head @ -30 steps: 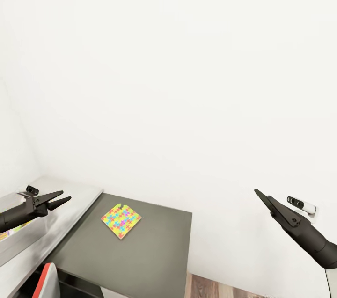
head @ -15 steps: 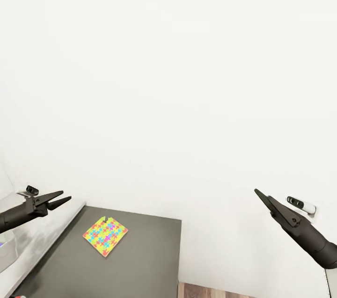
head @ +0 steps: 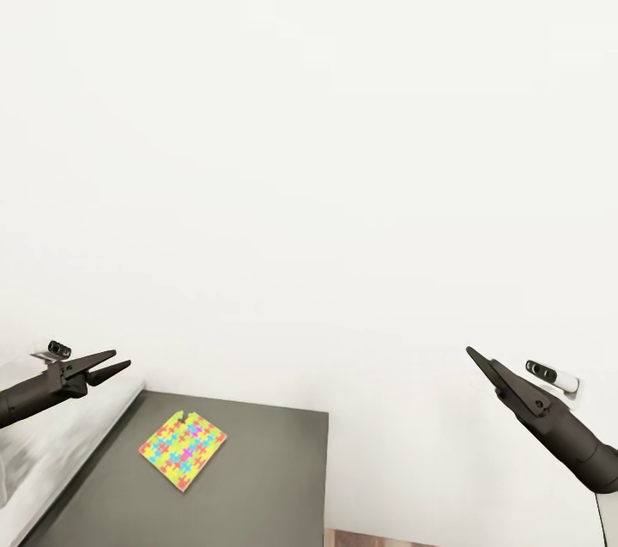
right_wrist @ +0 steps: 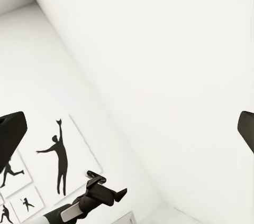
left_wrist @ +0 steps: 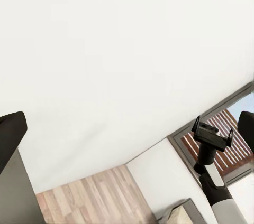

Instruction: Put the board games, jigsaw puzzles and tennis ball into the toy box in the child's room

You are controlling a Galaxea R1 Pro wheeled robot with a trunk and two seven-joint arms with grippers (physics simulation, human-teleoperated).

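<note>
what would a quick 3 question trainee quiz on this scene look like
1. True or false: the jigsaw puzzle lies flat on the dark table.
2. The left gripper is: A) open and holding nothing, B) shut on the puzzle, C) shut on a ball.
3. Fill in: the pictures on the wall in the right wrist view show black ____.

Key: 1 true; 2 A; 3 silhouettes of players.
</note>
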